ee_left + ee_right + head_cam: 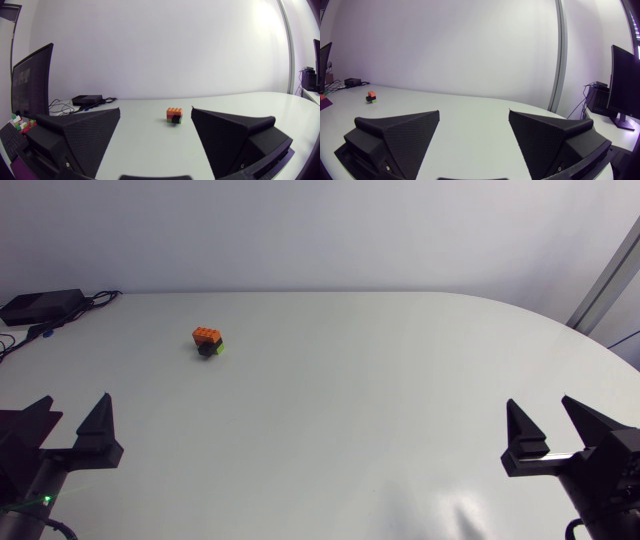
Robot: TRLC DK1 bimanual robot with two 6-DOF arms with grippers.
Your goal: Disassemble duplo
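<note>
A small duplo stack point(208, 341) stands on the white table at the back left: an orange brick on top of a green and a black one. In the left wrist view the duplo stack point(174, 115) sits well ahead of my left gripper point(156, 132), between the lines of its open fingers. My left gripper point(70, 423) rests at the near left edge, open and empty. My right gripper point(555, 427) rests at the near right edge, open and empty. From the right wrist the duplo stack point(371, 96) shows far off, beyond and to the left of the right gripper point(474, 131).
A black box point(40, 305) with cables lies at the table's back left corner. The white table point(360, 400) spreads wide between the two grippers and the stack.
</note>
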